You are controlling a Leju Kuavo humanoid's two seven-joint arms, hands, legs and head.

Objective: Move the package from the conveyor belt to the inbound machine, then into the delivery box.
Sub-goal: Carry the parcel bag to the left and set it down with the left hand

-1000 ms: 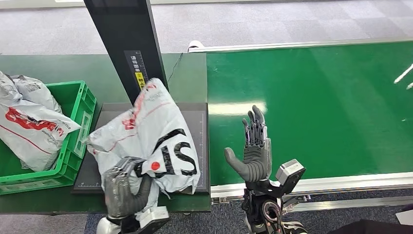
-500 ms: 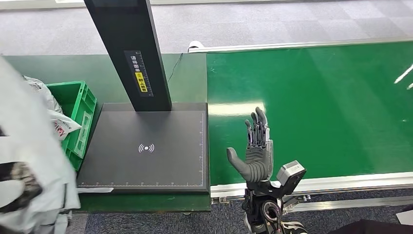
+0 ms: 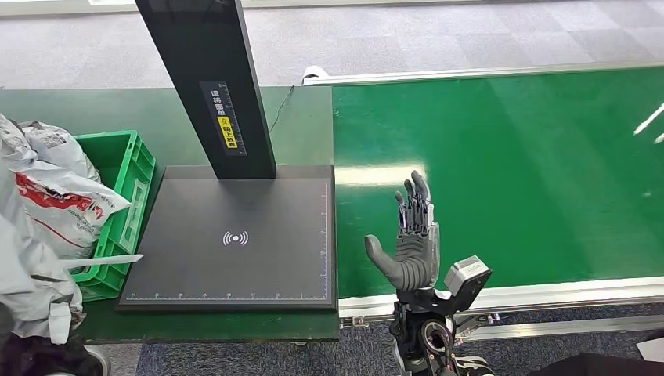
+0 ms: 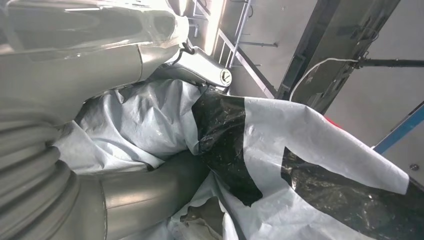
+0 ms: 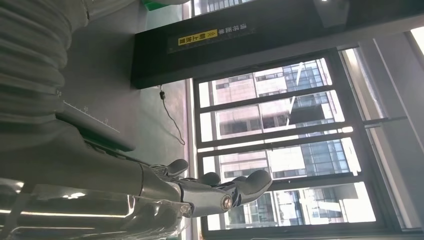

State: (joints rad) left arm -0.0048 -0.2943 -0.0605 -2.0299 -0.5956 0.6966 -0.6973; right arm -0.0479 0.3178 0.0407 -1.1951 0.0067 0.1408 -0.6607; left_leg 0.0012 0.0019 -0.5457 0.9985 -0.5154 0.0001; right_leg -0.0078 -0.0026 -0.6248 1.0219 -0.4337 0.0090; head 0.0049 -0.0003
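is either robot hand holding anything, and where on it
The left robot hand grips the package by its bunched plastic; the right robot hand holds nothing.

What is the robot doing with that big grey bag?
The robot's left hand grips a grey package and holds it at the near left, beside the green delivery box, which already has other packages in it. The black inbound machine has nothing on its plate. The right hand hovers open over the green conveyor belt, holding nothing.

Head camera looks down on the flat black scanner platform [image 3: 231, 239]; right wrist camera views its tall black post [image 5: 260, 37] sideways; left wrist camera sits close against the grey plastic mailer bag [image 4: 280, 150].
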